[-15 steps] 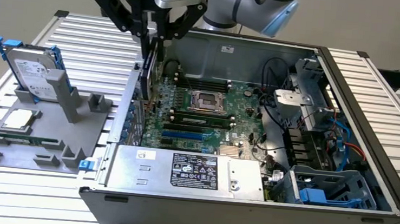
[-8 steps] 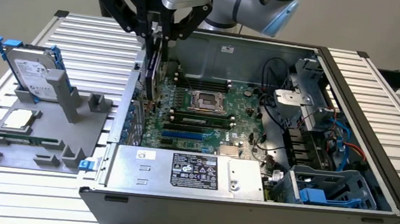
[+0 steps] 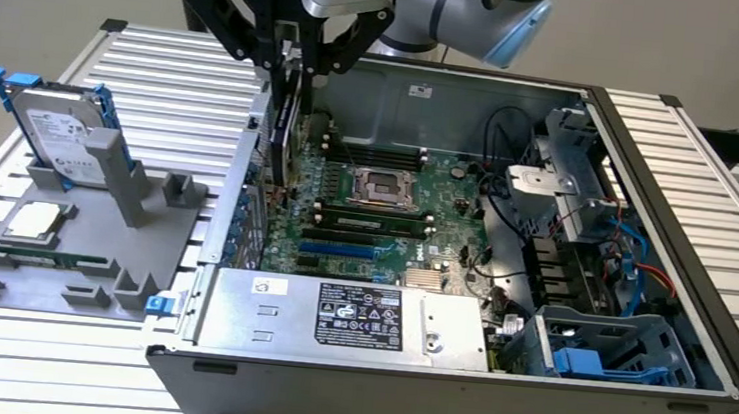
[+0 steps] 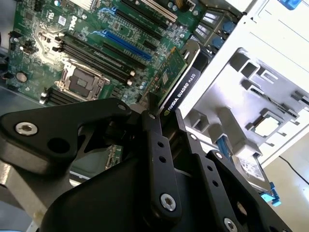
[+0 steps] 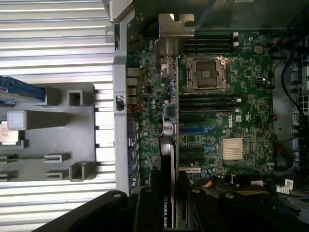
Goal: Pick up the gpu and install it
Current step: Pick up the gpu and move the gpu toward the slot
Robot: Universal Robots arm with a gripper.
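- Clamped firmly in the gripper (image 4: 164, 118): the gpu (image 4: 176, 79), pinched along one long edge, with one of the fingers (image 4: 155, 140) on the green board face and the other on the black cooler face.
- Held upright and edge-on over the motherboard (image 3: 384, 198), along that board's side nearest the silver wall of the case (image 3: 432, 413).
- Carried with the silver end bracket (image 5: 171, 31) at the far end from the grip, near the motherboard's corner by the processor socket.
- Apparently not yet seated; impossible to tell from these views whether the lower edge touches the motherboard.
- Likely light and stiff, so unlikely to sag or swing in this hold.
- Probably fragile all the same: exposed components on the green face, and a contact edge toward the motherboard that would suffer from a knock or a skewed push.
- Best gripped as here, across the rigid board and cooler, clear of bracket and contacts.
- Smooth faces, so some risk of tilting under a loose pinch.
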